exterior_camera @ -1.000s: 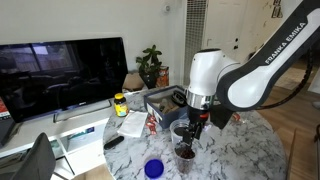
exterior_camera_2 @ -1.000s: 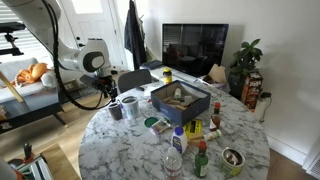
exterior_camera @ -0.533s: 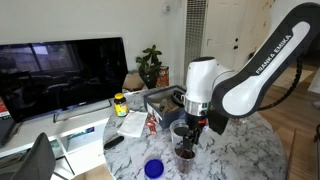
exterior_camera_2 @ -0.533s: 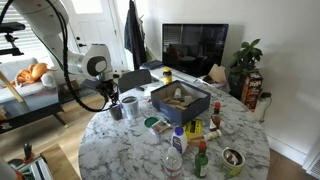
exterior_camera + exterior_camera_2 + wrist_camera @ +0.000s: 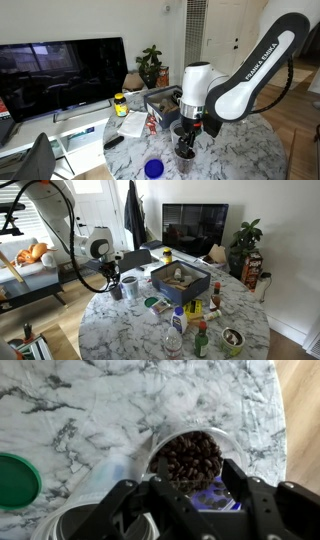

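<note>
Cup of coffee beans (image 5: 190, 458) is under the gripper (image 5: 184, 482), with both jaw tips within its rim, on the marble table (image 5: 80, 400). It is not being clenched. Green lid (image 5: 14, 480) is lying well off to one side of the gripper.

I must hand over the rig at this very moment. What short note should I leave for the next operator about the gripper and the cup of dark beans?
Gripper: open, with both jaw tips within the rim of the cup of dark beans. Whether the jaws touch its wall is not clear.
Things: the cup stands upright on the marble table, near the edge. A second cup is close beside it, and a green lid lies farther off.
Done: the gripper is in place at the cup's mouth.
Left: no firm grip is seen, and the cup is not lifted.
</note>
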